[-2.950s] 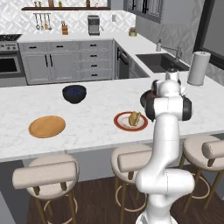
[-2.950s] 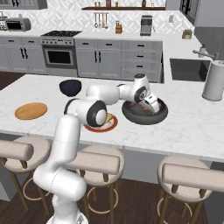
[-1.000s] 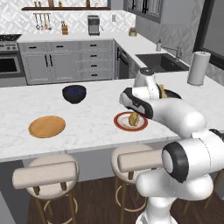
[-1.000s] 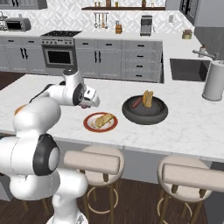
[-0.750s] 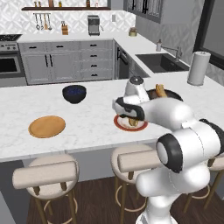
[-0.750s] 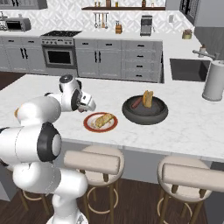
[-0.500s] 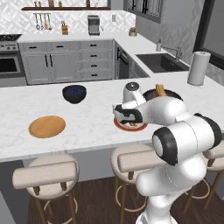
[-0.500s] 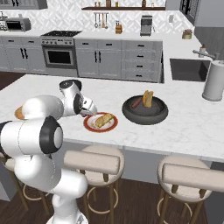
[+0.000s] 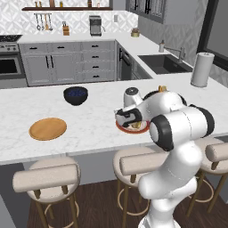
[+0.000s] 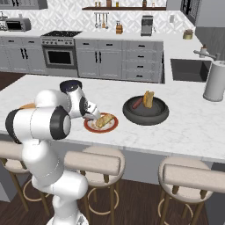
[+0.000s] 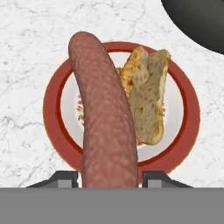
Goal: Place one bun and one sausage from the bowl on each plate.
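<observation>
A long brown sausage (image 11: 105, 118) is held in my gripper (image 11: 109, 177), which is shut on it just above the red-rimmed plate (image 11: 54, 127). A split toasted bun (image 11: 146, 96) lies on that plate's right half. From the right base view my gripper (image 10: 93, 115) hovers at the left edge of the red plate (image 10: 112, 128), which carries the bun (image 10: 104, 120). The wide dark bowl (image 10: 146, 115) to its right holds another sausage (image 10: 137, 102) and bun (image 10: 148, 99). The orange plate (image 9: 47, 128) lies bare far to the left.
A small dark blue bowl (image 9: 75, 95) stands behind the plates. A paper towel roll (image 9: 201, 69) is at the counter's far right, beside the sink (image 9: 164, 63). Stools line the counter's near edge.
The arm has swung left from the dark bowl with the sausage and come down over the red-rimmed plate. The bun on that plate has not moved.
</observation>
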You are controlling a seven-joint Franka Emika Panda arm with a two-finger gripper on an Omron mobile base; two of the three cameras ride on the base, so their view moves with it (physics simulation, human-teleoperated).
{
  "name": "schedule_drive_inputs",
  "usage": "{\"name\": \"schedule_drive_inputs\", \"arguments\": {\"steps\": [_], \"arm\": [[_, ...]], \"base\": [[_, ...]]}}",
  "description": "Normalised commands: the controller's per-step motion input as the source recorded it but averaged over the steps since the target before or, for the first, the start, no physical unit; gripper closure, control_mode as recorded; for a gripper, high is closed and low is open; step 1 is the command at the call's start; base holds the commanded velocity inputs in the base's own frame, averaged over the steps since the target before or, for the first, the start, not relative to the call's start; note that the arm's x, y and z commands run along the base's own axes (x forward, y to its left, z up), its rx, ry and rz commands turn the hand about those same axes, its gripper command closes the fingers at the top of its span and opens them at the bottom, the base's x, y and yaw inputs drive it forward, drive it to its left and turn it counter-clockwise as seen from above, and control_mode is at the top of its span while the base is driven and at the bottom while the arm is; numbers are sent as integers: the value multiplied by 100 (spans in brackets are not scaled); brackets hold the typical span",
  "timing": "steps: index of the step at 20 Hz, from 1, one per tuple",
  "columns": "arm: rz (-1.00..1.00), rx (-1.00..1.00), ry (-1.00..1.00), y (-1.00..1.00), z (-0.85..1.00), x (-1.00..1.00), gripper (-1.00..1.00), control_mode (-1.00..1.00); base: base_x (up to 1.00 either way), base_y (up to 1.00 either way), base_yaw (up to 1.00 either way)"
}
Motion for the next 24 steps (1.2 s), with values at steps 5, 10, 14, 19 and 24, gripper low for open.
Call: {"name": "schedule_drive_inputs", "arguments": {"steps": [5, 10, 14, 19, 24], "arm": [[0, 0, -3, -10, 0, 0, -100, -100], [-1, 0, -8, -14, 8, 0, -100, -100], [0, 5, -36, -61, 96, -44, -100, -100], [0, 7, -12, -100, 100, -51, -100, -100], [0, 12, 5, -100, 98, -7, -100, -100]], "base": [[0, 0, 0], [0, 0, 0], [0, 0, 0], [0, 0, 0], [0, 0, 0]]}}
